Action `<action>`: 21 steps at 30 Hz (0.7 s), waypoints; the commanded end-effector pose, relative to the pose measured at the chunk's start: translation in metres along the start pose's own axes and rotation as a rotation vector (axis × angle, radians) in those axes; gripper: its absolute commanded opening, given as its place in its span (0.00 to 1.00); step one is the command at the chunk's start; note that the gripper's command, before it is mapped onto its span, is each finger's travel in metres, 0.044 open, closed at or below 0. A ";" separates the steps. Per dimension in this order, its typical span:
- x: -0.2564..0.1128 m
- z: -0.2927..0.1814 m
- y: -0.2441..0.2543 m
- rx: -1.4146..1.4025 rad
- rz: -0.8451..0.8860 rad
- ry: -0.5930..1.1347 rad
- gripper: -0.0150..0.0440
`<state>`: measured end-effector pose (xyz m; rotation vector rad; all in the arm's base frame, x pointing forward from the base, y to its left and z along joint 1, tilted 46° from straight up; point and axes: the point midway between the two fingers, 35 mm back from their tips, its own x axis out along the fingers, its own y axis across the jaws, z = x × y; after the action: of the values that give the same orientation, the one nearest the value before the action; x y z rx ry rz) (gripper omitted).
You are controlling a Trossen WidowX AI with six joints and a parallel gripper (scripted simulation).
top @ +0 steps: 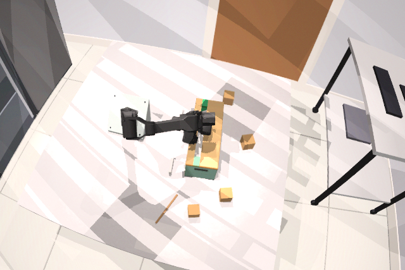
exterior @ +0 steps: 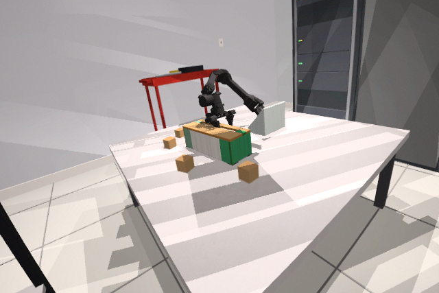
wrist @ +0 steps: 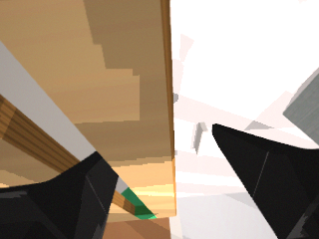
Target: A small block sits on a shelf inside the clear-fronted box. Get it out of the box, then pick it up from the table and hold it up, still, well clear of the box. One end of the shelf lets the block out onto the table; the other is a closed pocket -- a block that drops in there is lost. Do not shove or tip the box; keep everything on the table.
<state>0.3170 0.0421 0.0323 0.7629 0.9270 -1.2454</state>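
Standing beside the long wooden-topped box (top: 219,119) (exterior: 212,132) (wrist: 125,144), four small wooden cubes (top: 247,141) (exterior: 184,162).
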 end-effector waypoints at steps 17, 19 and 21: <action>0.025 -0.058 -0.003 -0.001 -0.016 0.004 0.93; 0.027 -0.064 -0.004 -0.001 -0.016 0.004 0.93; 0.029 -0.070 -0.004 -0.001 -0.016 0.005 0.93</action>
<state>0.3065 0.0847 -0.0137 0.7611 0.9340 -1.2472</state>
